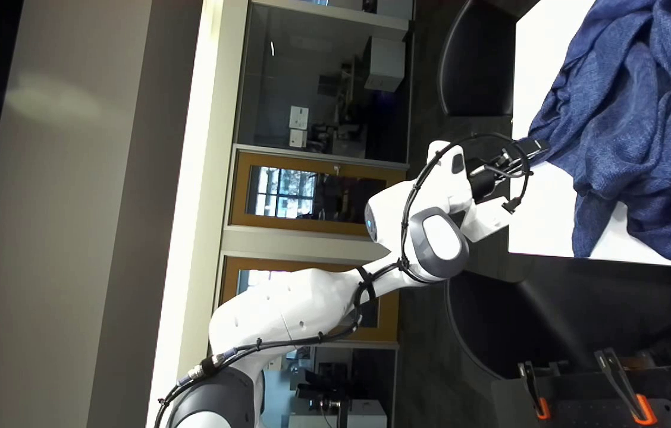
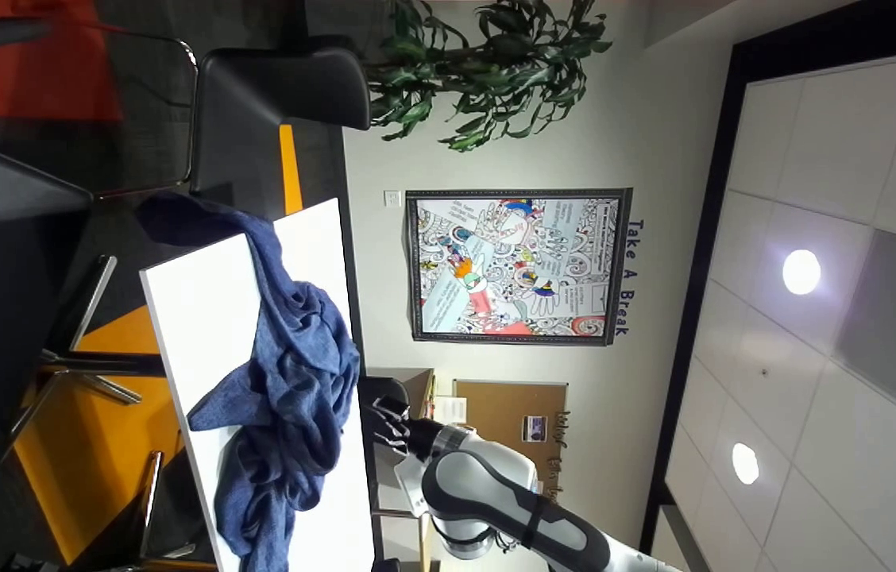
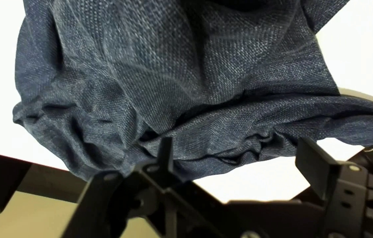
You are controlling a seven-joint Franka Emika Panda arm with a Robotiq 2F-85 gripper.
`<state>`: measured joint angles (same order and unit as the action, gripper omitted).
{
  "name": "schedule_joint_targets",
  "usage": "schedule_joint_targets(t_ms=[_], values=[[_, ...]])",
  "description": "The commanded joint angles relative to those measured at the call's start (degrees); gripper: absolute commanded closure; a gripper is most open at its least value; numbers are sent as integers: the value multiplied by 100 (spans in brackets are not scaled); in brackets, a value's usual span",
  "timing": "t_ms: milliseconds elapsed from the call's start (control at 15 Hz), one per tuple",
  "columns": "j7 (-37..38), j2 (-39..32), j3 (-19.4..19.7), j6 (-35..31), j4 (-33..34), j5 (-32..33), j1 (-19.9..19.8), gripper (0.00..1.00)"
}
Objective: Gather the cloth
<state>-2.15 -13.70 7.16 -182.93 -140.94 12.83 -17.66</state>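
In an exterior view the tabletop point(image 2: 202, 310) spans the lower left, the cloth point(image 2: 293, 389) bunched along it, one end past the edge. The tool point(image 3: 237, 152) stands wide, holding nothing. Gathering seems partly done; next likely calls for gripping a loose fold and pulling it inward.

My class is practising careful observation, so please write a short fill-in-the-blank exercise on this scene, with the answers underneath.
1. The rumpled navy-blue fabric cloth lies on a flat tabletop coloured ____.
2. In the wrist view, the jaws of the black metal end effector are ____, not shut.
3. In an exterior view, dark wall lettering near the colourful black-framed rectangular poster reads "Take A ____".

Missing words: white; open; Break.
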Motion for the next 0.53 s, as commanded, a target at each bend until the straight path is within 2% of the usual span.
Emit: schedule_joint_targets(t_ms=[0,133,267,467], values=[[-504,-201,-1161,271,491,-146,-865,0],[-789,-666,-1804,492,1064,-204,-1338,0],[-1158,-1177,-2252,949,1741,-230,-1671,0],[-1666,-1990,-2530,1879,2854,-154,-1887,0]])
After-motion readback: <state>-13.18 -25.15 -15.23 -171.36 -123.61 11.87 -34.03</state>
